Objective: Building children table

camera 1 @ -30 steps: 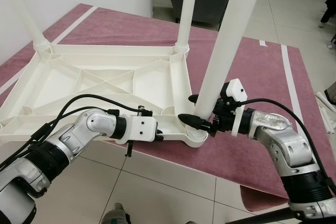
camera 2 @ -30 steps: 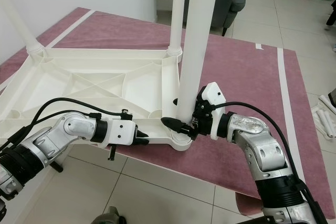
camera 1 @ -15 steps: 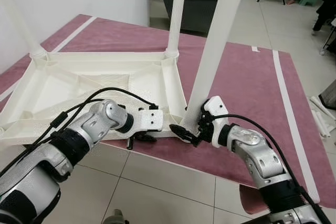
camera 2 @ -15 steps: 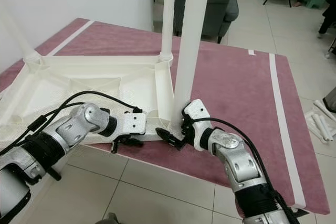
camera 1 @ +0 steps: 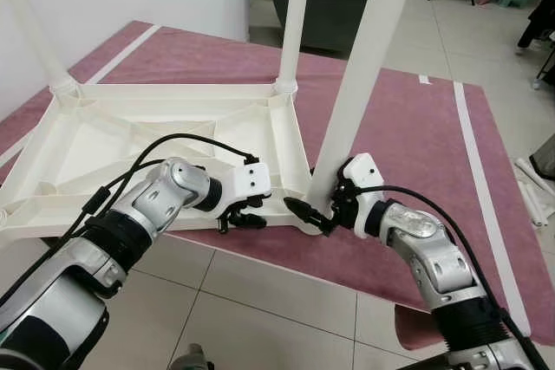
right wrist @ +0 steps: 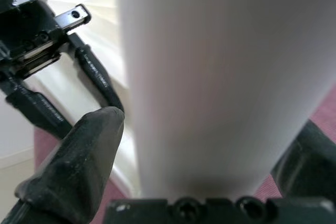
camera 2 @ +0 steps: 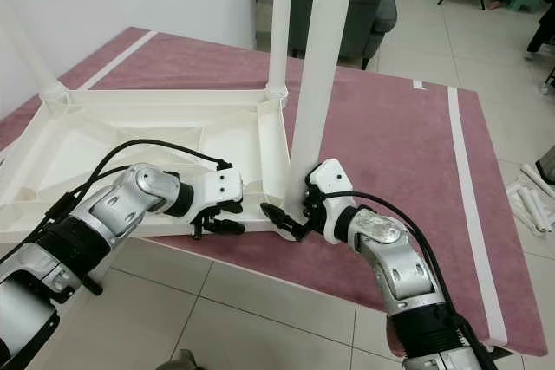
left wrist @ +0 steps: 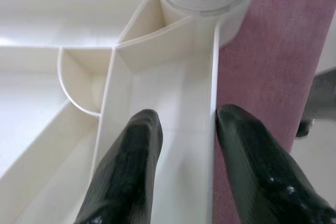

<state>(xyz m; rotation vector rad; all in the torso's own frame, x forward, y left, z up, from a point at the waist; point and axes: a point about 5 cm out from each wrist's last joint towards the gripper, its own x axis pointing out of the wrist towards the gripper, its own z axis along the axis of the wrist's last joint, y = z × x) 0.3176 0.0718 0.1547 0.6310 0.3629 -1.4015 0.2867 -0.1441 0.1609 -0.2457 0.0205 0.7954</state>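
Table top (camera 1: pixel 130 140) upside down on rug (camera 1: pixel 416 127) | leg (camera 1: pixel 360 75) near-upright, leaning | right gripper (camera 1: pixel 319 214) clamped on leg base | left gripper (left wrist: pixel 184 145) parted, straddling table rim

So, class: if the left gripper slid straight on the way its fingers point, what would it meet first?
Probably the round corner socket of the upturned table top, where the right gripper holds the table leg. The left gripper straddles the rim wall leading there; depth is uncertain.
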